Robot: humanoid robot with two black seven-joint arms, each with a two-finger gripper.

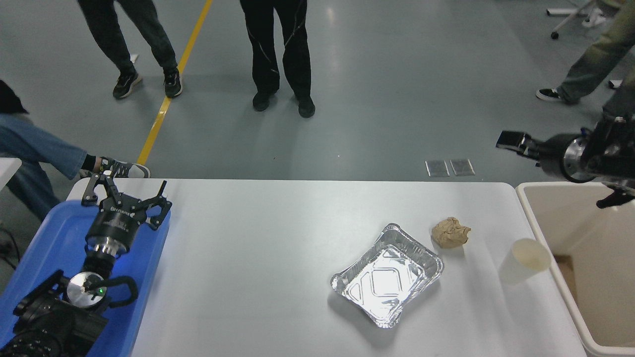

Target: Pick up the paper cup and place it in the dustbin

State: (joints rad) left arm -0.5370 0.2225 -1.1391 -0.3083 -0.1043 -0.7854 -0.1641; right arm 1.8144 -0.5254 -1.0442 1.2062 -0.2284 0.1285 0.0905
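The white paper cup (528,260) stands upright near the table's right edge, its cream inside showing. Right beside it, off the table's right end, is the large beige dustbin (595,238). My right gripper (503,141) hangs high at the upper right, well above and behind the cup and touching nothing. It points left, and it is open. My left gripper (126,191) is parked open over the blue tray (44,248) at the lower left.
A crumpled brown paper ball (450,232) lies left of the cup, and a silver foil tray (387,275) sits further left. Several people stand on the floor beyond the table, and a person's leg shows at the far left.
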